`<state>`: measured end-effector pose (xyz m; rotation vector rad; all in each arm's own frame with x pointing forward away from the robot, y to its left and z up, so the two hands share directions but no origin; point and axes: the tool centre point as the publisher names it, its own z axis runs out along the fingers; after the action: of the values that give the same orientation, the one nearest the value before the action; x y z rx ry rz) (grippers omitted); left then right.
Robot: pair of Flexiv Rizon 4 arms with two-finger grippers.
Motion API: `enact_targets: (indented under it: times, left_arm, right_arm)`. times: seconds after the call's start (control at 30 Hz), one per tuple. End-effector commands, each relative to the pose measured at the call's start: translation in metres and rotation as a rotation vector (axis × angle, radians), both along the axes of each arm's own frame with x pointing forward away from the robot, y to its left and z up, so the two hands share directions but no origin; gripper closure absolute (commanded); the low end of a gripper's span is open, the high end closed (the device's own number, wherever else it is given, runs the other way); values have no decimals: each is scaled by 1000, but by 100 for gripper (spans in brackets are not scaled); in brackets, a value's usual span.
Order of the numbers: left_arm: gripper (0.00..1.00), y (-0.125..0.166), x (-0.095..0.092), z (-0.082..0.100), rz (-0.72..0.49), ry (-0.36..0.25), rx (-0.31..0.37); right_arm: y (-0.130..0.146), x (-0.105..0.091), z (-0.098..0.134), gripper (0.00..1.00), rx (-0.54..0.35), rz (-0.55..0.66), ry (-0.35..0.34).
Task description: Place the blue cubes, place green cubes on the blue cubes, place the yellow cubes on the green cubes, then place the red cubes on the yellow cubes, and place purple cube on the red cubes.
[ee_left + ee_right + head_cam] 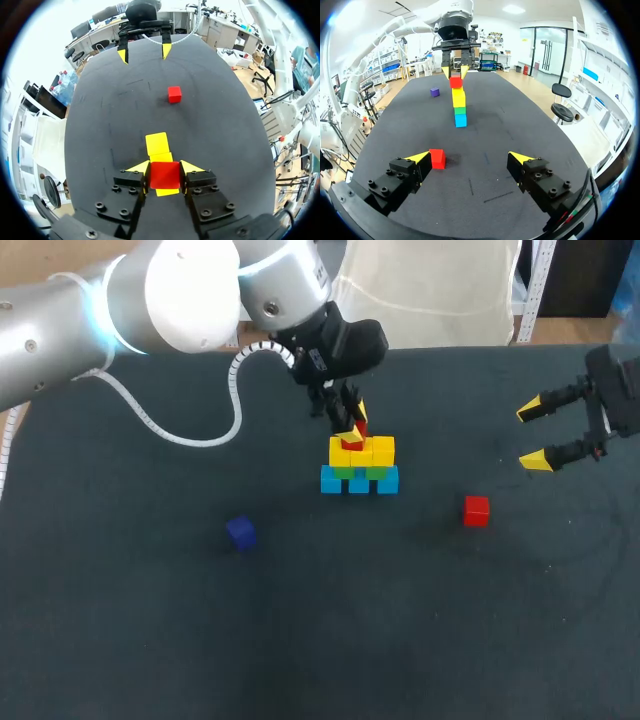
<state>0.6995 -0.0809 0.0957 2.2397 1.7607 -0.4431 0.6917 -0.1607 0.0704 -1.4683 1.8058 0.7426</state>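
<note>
1. Two reds in play: held red cube (pixel 165 175) is clamped in the left gripper (pixel 165 170), on or just over the yellow cubes (pixel 362 451); contact I cannot tell; loose red cube (pixel 476 510) lies on the table (pixel 150 620), well apart from the stack, on my right arm's side.
2. Stack: blue cubes (pixel 358 481) at the bottom; green cubes (pixel 357 472) between; yellow on top; purple cube (pixel 240 532) sits alone to the stack's left.
3. Right gripper (pixel 470 159) is released, nothing between its fingers; the loose red lies a few cube-widths from the fingers, which are well above the table.
4. Risk: held red sits toward one end of the yellow row; if it overhangs at release, it tips off.
5. Risk: left fingertips flank the yellow row closely; a crooked lift could drag a cube and shear the stack.
6. Risk: the right finger nudges the loose red away on approach.
</note>
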Motion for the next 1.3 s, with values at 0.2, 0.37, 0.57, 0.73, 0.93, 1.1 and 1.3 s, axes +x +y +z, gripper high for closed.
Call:
enact_targets:
  times: [0.2, 0.37, 0.57, 0.73, 0.93, 1.1, 1.3]
  left_arm:
    - [57, -2, 3, 0, -7, 7, -2]
    - [28, 0, 3, -1, -6, 14, 3]
    - [0, 0, 2, -1, -8, 16, 2]
    - [0, 2, -5, 11, -41, -23, -12]
    - [0, 17, -24, 23, -122, -78, -43]
    - [0, 44, -41, 18, -133, -122, -61]
    - [0, 78, -60, -1, -122, -117, -102]
  right_arm:
    - [0, 1, -1, 0, 2, 1, -1]
    - [0, 1, -1, 0, 2, 1, -1]
    - [0, 1, -1, 0, 2, 1, -1]
    - [0, 1, -1, 0, 2, 1, -1]
    - [0, 1, -1, 0, 2, 1, -1]
    - [0, 1, -1, 0, 2, 1, -1]
    - [0, 1, -1, 0, 2, 1, -1]
